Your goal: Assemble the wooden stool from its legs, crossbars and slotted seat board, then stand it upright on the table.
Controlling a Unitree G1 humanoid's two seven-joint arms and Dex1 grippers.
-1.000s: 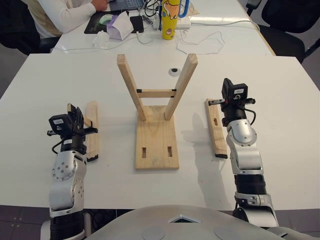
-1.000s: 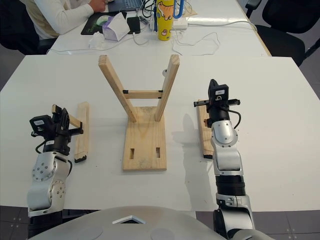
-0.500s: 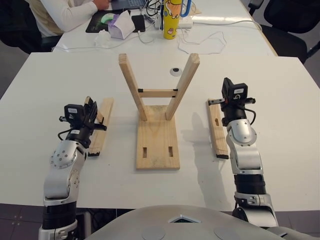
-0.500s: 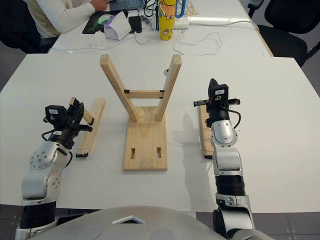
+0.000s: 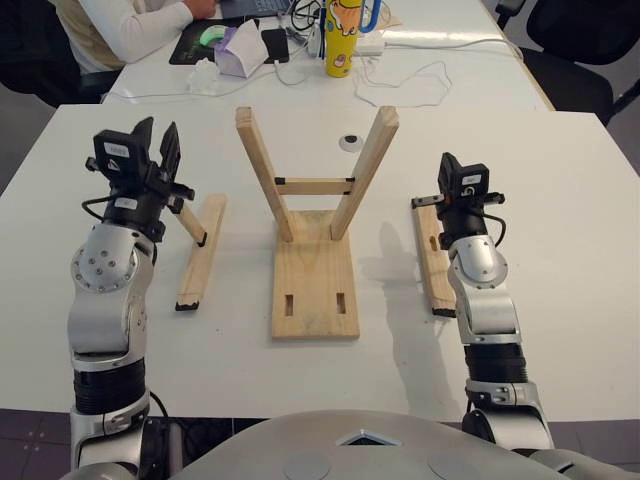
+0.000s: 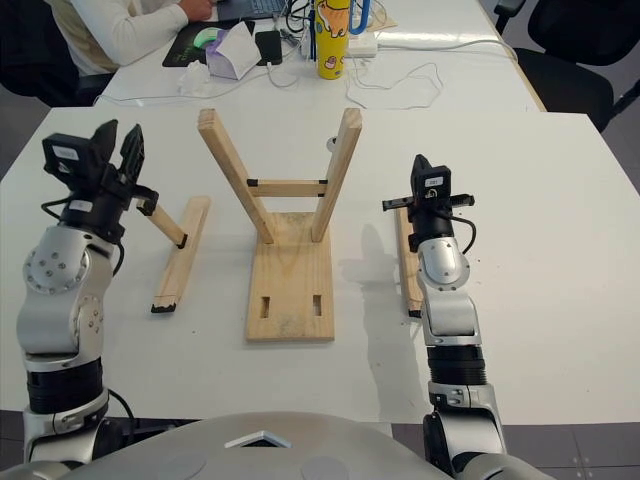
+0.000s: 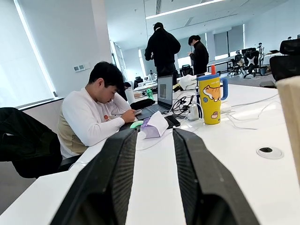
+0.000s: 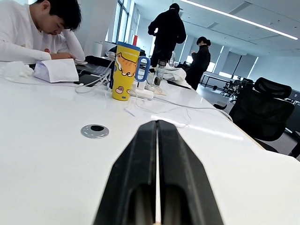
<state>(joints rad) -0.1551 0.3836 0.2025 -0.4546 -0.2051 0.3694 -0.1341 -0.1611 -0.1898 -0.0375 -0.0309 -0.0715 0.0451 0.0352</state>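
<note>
Wooden seat board (image 5: 313, 290) is lying flat mid-desk (image 5: 560, 200), slots up, leg pair (image 5: 316, 185) already standing in it. I'm hovering left fingers (image 7: 117, 173) spread wide, empty, near the loose leg (image 5: 198, 255), ready to grab. Right fingers (image 8: 140, 178) are pressing together beside the other leg (image 5: 432, 262).

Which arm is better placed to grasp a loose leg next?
Probably the left: the left hand is open, raised near the crossbar of the left leg. The right hand is shut by the right leg and would need to open first.
</note>
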